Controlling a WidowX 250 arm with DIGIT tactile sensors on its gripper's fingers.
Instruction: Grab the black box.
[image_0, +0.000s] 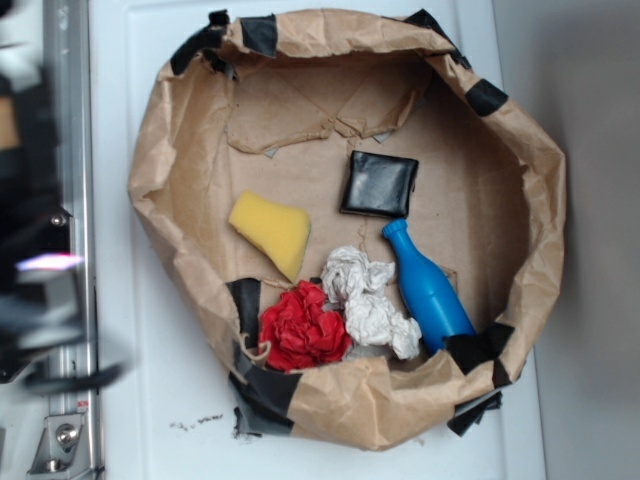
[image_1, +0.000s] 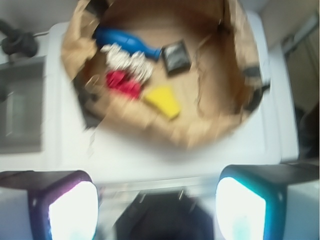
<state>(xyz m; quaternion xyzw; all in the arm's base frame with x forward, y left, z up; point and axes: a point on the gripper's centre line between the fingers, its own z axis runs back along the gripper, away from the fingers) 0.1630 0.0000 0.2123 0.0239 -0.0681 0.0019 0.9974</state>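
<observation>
Right at the bottom of the wrist view, the end effector (image_1: 157, 207) shows its two fingers (image_1: 72, 210) set wide apart with nothing between them, so it is open and empty. It hangs over the white table (image_1: 150, 155), outside the paper bowl (image_1: 200, 132), whose near rim lies just ahead of the fingers.

Taking that paper bowl as the landmark and reading outward from the end effector in the wrist view: just inside the near rim lies the yellow sponge (image_1: 162, 101). Beyond it, toward the left side of the bowl, sit the red paper wad (image_1: 122, 83) and the white paper wads (image_1: 125, 57). Past those, the blue bottle (image_1: 125, 42) lies on its side, its neck pointing toward the middle of the bowl.

The black box (image_1: 176, 56) rests flat on the bowl's floor, near the centre and a little to the far side, just beside the bottle's neck tip and apart from the sponge. From the end effector it lies ahead and slightly right of the midline. It is roughly square, so no long axis dictates the wrist angle; its edges look turned somewhat against the fingers' line.

In the exterior view the black box (image_0: 380, 184) sits just above the blue bottle (image_0: 428, 290) cap and well clear of the bowl's walls (image_0: 150, 180). The coming move, I judge, is a reach forward over the near rim and the sponge, then down, keeping off the bottle.
</observation>
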